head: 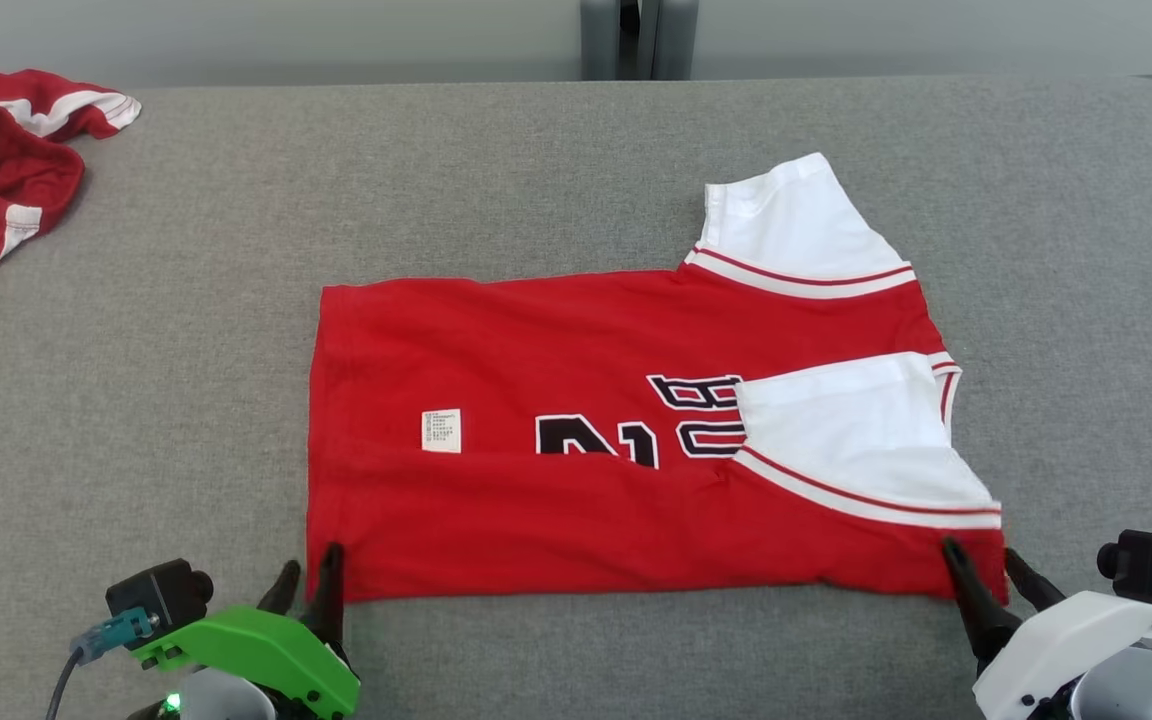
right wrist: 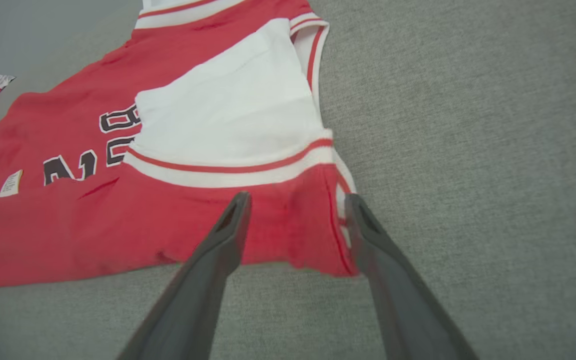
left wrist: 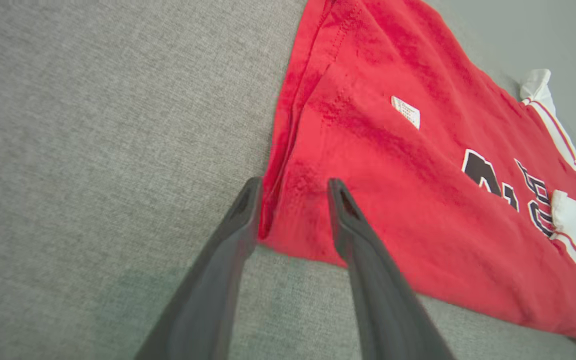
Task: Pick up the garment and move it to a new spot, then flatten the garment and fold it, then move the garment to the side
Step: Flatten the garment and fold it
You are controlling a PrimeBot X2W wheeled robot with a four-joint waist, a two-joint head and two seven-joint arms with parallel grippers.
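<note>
Lying flat on grey fabric surface [head: 136, 400], red garment [head: 536, 340], pale wall [head: 236, 40] behind

Half-hidden black lettering [head: 596, 437] on red jersey [head: 536, 330]; white label [head: 441, 430] illegible

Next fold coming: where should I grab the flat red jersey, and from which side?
Grip the red jersey at its two far corners, low from the robot's side. It lies flat, long edge nearest; left gripper and right gripper straddle the near corners, jaws open.
</note>
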